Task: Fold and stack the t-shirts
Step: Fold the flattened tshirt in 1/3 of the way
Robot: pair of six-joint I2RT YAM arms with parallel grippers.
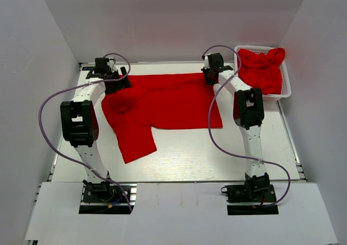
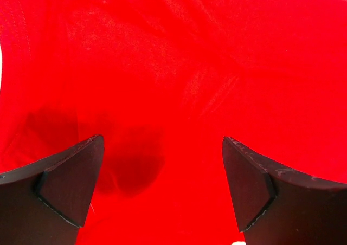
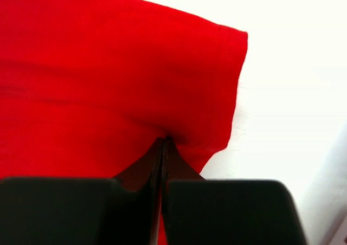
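Note:
A red t-shirt [image 1: 162, 107] lies spread on the white table, one sleeve reaching toward the near left. My left gripper [image 1: 115, 78] hovers over its far left corner, jaws wide open and empty; the left wrist view shows only red cloth [image 2: 179, 82] between the fingers. My right gripper [image 1: 210, 76] sits at the shirt's far right corner, shut on a pinch of the cloth near its hem [image 3: 217, 93]. More red t-shirts [image 1: 262, 69] lie bunched in the basket.
A white plastic lattice basket [image 1: 286, 88] stands at the far right corner of the table. White walls close in the left, back and right sides. Purple cables loop off both arms.

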